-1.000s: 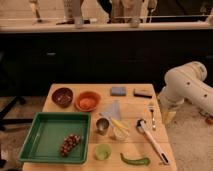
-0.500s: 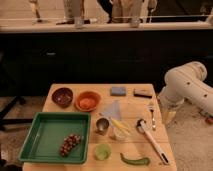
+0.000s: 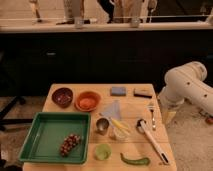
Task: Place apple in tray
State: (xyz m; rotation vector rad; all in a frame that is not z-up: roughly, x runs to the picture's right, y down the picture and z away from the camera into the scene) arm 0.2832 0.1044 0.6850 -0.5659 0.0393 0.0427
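We are seeing the apple (image 3: 87, 102) apparently sitting in the orange bowl (image 3: 78, 104), just beyond the tray (image 3: 45, 137). Claw (image 3: 169, 116) is hanging open and empty off the right edge of the surface (image 3: 132, 102), likely staging before reaching.

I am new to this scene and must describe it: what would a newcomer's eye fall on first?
The large green tray at the front left of the table stands out first, with dark grapes lying in it. Then comes the white robot arm at the right, its gripper hanging beside the table's right edge, and the orange bowl behind the tray, holding the apple.
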